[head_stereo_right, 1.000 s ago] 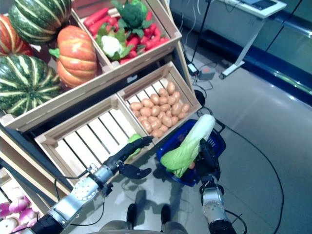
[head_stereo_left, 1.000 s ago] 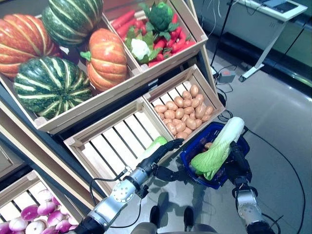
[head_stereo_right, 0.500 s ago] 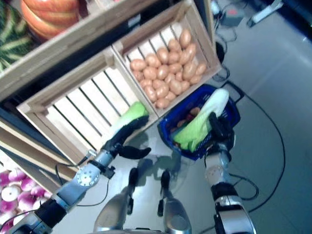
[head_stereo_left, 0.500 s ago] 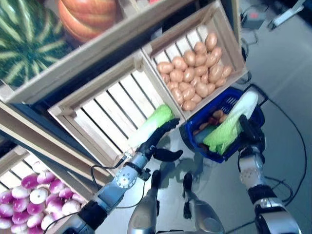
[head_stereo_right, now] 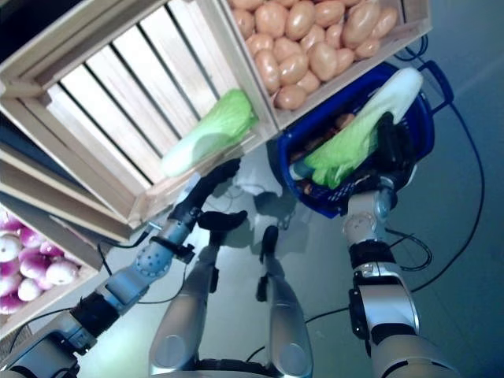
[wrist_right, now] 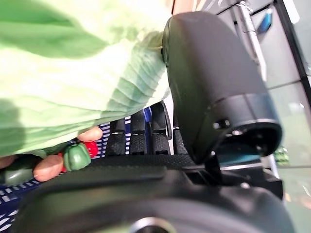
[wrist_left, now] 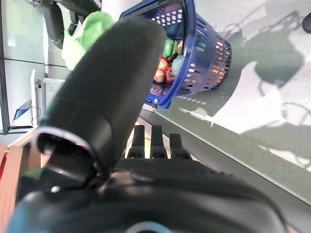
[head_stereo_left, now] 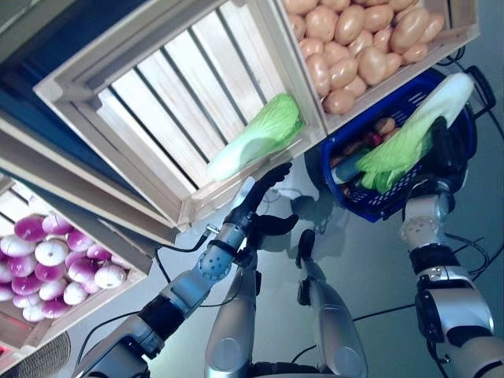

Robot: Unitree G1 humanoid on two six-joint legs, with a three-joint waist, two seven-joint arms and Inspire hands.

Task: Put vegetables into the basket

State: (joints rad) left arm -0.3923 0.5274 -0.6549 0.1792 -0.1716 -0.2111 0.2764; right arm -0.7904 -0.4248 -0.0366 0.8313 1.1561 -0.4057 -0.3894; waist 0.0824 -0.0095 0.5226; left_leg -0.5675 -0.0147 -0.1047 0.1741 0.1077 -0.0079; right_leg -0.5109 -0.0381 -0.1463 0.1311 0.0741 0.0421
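A smooth grey floor [head_stereo_left: 370, 260] runs under everything, and wooden produce crates rise in tiers above it.

The left robot hand [head_stereo_left: 256, 197] reaches up toward the front lip of a slatted wooden crate [head_stereo_left: 150, 102], fingers straight and relaxed and the thumb standing apart, holding nothing. Just above its fingertips a napa cabbage [head_stereo_left: 256, 138] lies slanted in the near corner of that crate, apart from the fingers; the crate's front rail stands between robot hand and cabbage.

To the right of this robot hand, across a stretch of floor, the right robot hand [head_stereo_left: 442, 150] grips a second napa cabbage over a blue basket [head_stereo_left: 378, 201]. Its fingers curl around the cabbage in its own wrist view, with the thumb pressed against it, white stem end sticking out over the basket's rim. Beneath the cabbage leaves, small vegetables [wrist_left: 167, 60] in red, green and tan show inside the basket.

Directly above the basket and the right robot hand, a crate of potatoes [head_stereo_left: 362, 39] overhangs the basket's back edge. Well below and to the left of the left robot hand, a lower crate holds purple-and-white turnips [head_stereo_left: 55, 264].
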